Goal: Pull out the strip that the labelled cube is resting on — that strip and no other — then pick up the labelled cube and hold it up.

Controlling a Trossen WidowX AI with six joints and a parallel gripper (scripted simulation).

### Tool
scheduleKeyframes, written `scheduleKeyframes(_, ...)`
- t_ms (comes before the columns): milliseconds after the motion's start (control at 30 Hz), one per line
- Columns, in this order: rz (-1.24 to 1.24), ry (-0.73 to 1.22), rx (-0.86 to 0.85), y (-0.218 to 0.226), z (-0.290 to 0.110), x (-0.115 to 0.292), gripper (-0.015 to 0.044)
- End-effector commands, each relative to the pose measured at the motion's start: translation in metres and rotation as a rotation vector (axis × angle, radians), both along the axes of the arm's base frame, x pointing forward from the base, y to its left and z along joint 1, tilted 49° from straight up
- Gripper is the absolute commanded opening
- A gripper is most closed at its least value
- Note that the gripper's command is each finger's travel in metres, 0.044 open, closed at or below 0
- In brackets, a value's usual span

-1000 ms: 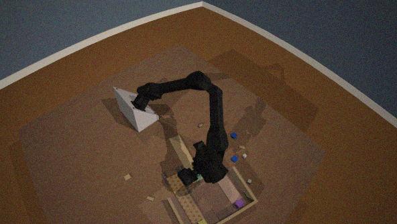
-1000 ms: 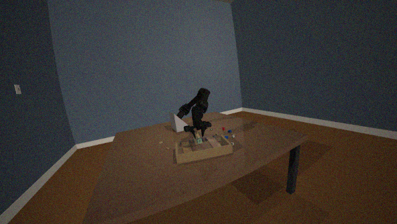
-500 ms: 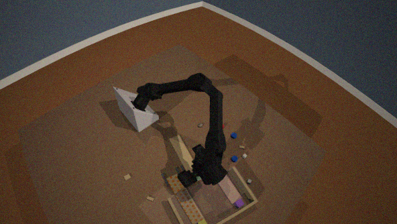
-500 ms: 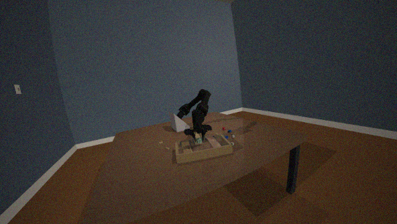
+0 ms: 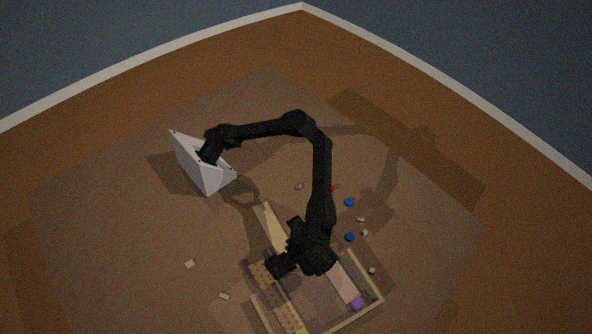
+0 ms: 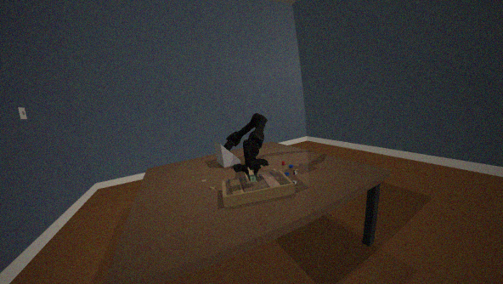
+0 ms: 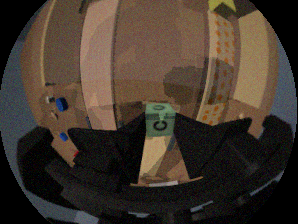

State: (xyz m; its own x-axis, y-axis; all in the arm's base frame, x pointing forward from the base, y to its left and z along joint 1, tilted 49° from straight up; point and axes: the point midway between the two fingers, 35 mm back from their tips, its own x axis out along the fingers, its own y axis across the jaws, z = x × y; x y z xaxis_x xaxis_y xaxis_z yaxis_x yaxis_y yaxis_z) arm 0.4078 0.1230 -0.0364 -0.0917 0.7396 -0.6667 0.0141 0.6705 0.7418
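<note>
The labelled green cube (image 7: 160,120) (image 6: 252,178) sits on a plain tan strip (image 7: 154,160) (image 5: 272,226) that runs out over the tray's near rim towards the arm's base. My gripper (image 7: 157,115) (image 6: 252,174) is down in the wooden tray (image 5: 374,286) (image 6: 259,196), its two dark fingers on either side of the cube and pressed against it. In the top view the arm hides the cube and the fingers.
An orange-patterned strip (image 5: 262,274) (image 7: 222,63) carries a yellow cube (image 7: 220,2). A pink strip (image 5: 342,282) (image 7: 96,63) carries a purple cube (image 5: 356,303). Two blue caps (image 5: 349,202) (image 5: 350,236) and small blocks lie around the tray. A white wedge (image 5: 200,167) holds the arm's base.
</note>
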Motion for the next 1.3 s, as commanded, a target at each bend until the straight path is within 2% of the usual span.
scheduleKeyframes(0,0.0,0.0,0.0,0.0,0.0,0.0,0.0105)
scheduleKeyframes(33,0.0,0.0,0.0,0.0,0.0,0.0,0.0098)
scheduleKeyframes(167,0.0,0.0,0.0,-0.002,0.001,-0.002,0.0)
scheduleKeyframes(633,-0.003,0.011,0.001,-0.04,0.024,-0.052,0.0)
scheduleKeyframes(867,-0.003,0.011,0.001,-0.042,0.025,-0.057,0.0)
scheduleKeyframes(1267,-0.003,0.013,0.001,-0.05,0.023,-0.099,0.0)
